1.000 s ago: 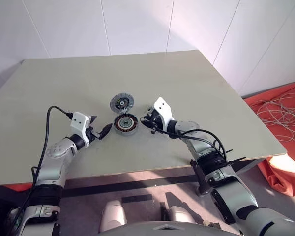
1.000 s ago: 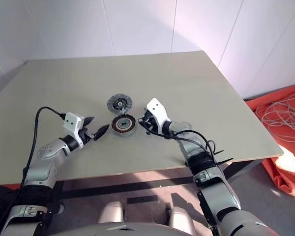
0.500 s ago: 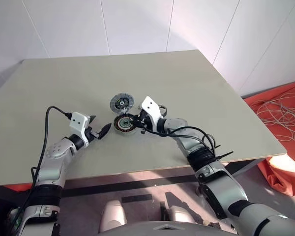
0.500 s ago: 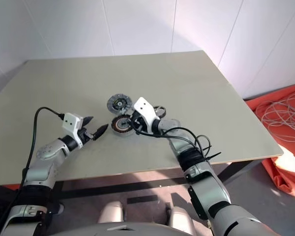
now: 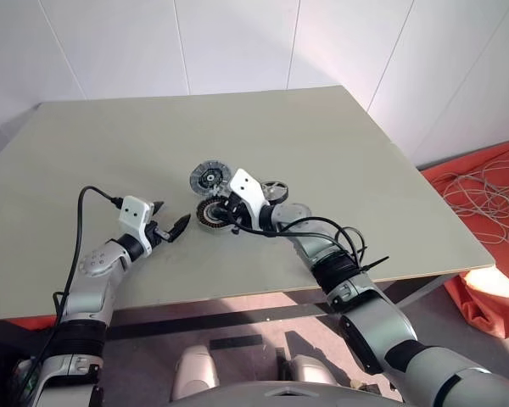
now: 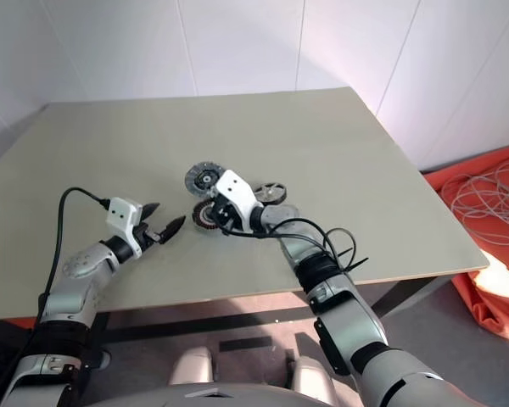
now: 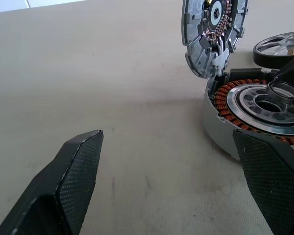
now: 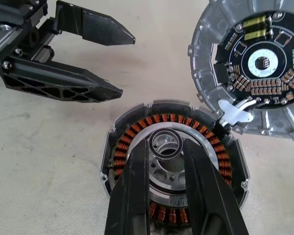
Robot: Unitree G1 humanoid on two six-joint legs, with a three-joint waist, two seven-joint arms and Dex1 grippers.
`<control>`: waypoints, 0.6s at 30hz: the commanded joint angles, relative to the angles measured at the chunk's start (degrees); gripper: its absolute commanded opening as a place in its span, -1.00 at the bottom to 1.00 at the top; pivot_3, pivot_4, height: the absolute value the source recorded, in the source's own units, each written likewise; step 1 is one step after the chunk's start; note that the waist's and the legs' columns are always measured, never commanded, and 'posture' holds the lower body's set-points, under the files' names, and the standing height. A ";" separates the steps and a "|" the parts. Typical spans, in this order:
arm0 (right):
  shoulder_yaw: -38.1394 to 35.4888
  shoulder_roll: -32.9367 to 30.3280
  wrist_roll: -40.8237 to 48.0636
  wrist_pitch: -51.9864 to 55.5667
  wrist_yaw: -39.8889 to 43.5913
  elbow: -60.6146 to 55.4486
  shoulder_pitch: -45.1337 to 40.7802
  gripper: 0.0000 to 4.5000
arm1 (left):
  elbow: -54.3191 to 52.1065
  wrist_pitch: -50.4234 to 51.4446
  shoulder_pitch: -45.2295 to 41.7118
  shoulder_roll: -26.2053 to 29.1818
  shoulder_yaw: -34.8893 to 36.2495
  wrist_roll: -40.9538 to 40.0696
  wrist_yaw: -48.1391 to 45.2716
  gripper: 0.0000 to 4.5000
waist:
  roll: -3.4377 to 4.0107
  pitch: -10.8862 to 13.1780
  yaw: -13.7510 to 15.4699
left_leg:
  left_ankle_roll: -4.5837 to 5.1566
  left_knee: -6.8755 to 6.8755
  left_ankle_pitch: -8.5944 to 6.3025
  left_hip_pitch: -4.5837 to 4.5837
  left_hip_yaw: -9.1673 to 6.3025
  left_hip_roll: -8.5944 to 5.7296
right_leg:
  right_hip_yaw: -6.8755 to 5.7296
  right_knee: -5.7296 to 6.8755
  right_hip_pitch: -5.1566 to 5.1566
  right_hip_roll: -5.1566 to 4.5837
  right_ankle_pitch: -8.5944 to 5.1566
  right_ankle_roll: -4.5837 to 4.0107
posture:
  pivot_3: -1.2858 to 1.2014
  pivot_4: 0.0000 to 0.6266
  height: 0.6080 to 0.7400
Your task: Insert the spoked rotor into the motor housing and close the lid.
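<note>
Your right gripper (image 8: 165, 149) hangs over the centre of the motor housing (image 7: 219, 128), jaws nearly together, pinching what looks like a small metal ring (image 7: 283, 89). The left gripper (image 5: 174, 217) is spread wide, just beside the housing, holding nothing. The spoked rotor (image 5: 274, 192) lies on the table (image 5: 339, 127) behind your right forearm. The lid (image 5: 209, 177) is tipped up at the housing's far edge.

Risks:
- The ring drops off-centre, snags on the copper coils (image 8: 137, 128) and blocks the rotor.
- A fingertip scrapes the coils.
- Your forearm sweeps the rotor away.
- A nudge tips the lid shut early.
</note>
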 commanded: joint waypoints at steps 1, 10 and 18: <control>-0.71 0.15 0.08 -1.49 0.07 0.68 -1.85 -0.71 | -1.06 -1.12 -0.18 0.56 1.24 -0.36 0.08 1.00 | 0.00 0.00 -0.01 | 0.00 0.00 0.00 0.00 0.00 0.00 | 0.00 0.00 0.00 0.00 0.00 0.00 | 0.03 -1.00 1.00; -1.12 -0.04 -0.39 -3.30 -1.00 3.12 -2.39 -0.71 | -1.35 -0.97 -0.08 0.64 1.17 -0.41 -0.08 1.00 | 0.00 0.00 0.00 | 0.00 0.00 0.00 0.01 0.00 0.00 | 0.00 0.01 0.00 0.00 0.00 0.00 | 0.03 -1.00 1.00; -1.57 0.03 -0.35 -4.38 -1.78 5.12 -3.61 -0.71 | -1.78 -0.77 0.20 0.61 1.18 -0.46 0.08 1.00 | 0.00 0.00 0.00 | 0.00 0.02 0.00 0.01 0.00 0.00 | 0.00 0.06 0.00 0.00 0.00 -0.01 | 0.03 -1.00 1.00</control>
